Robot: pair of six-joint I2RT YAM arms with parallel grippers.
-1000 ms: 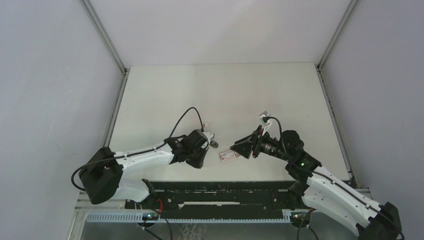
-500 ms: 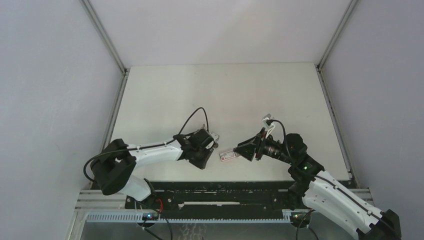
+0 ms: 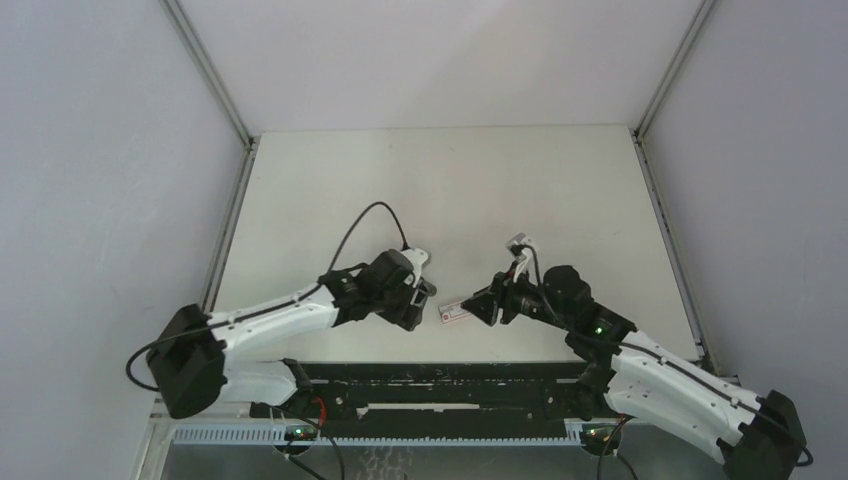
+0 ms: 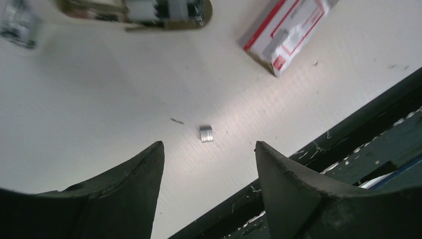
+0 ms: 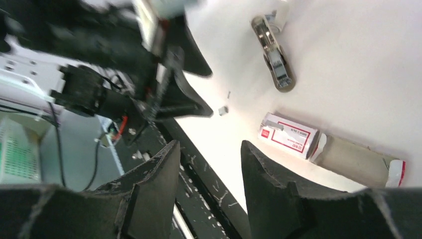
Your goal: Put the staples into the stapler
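The staples (image 4: pixel 206 133) are a short silvery block lying loose on the white table, just ahead of my left gripper (image 4: pixel 209 144), which hangs open and empty above them. In the right wrist view the staples (image 5: pixel 223 110) lie beside the left gripper's dark fingers. The stapler (image 5: pixel 273 54) lies flat on the table with its dark metal arm showing, and the left wrist view catches the stapler (image 4: pixel 144 10) at its top edge. My right gripper (image 5: pixel 210 144) is open and empty, over the table's near edge. From above, the left gripper (image 3: pixel 424 302) and right gripper (image 3: pixel 474 305) face each other.
A red-and-white staple box (image 5: pixel 288 135) lies on the table with its tan tray (image 5: pixel 356 162) slid out to the right; box (image 3: pixel 455 312) sits between the two grippers. The black rail (image 4: pixel 348 129) runs along the table's near edge, marked with scratches and chipped paint.
My left gripper's jaws have come apart and it has shifted slightly toward the box. The right gripper has moved a little lower.
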